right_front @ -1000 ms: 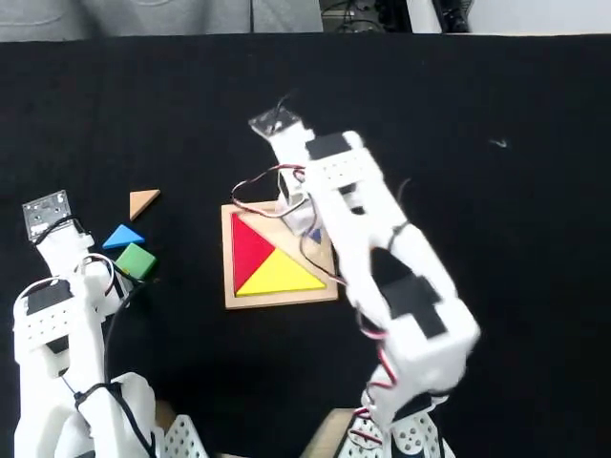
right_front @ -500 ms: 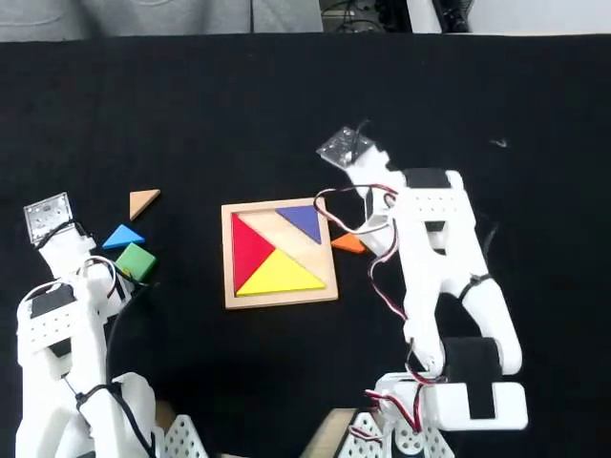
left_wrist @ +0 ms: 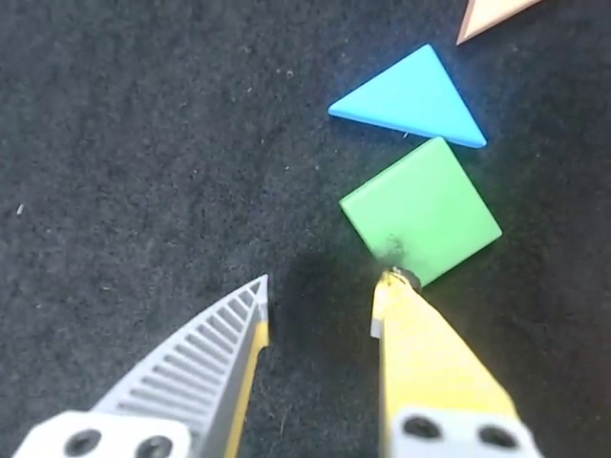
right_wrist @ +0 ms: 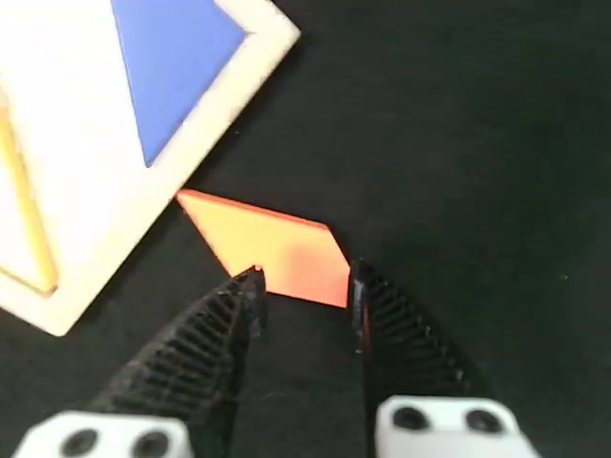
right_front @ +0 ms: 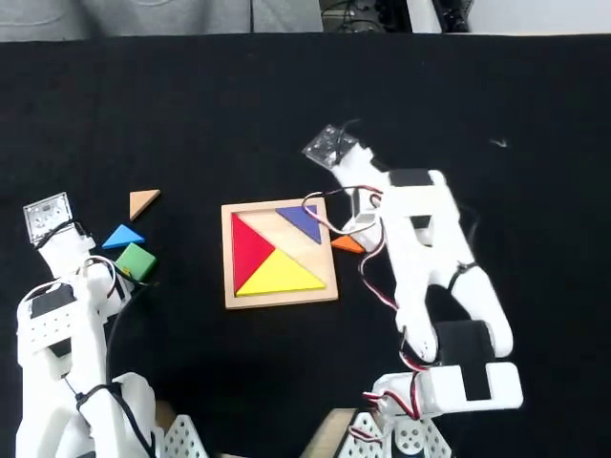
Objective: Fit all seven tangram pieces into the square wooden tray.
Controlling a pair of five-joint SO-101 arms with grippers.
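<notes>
Fingers of your right gripper (right_wrist: 304, 277) stand partly open with nothing held, one tip at each side of the orange parallelogram's (right_wrist: 272, 251) near edge. That straddle looks set up for closing on the piece. It lies flat on the table just beside the tray's (right_wrist: 95, 229) right edge, close to the bare wood it probably has to fill. Inside the tray, the red triangle (right_front: 248, 250) and the yellow triangle (right_front: 280, 275) take the left and near parts, and the dark blue triangle (right_wrist: 172, 57) sits against the far edge. Your left gripper (left_wrist: 323, 291) is also open and empty, one tip at a corner of the green square (left_wrist: 420, 210). That square, the light blue triangle (left_wrist: 410, 91) and the tan triangle (left_wrist: 492, 11) are grouped toward the table's left edge, well apart from the tray, likely because that arm can reach them there.
</notes>
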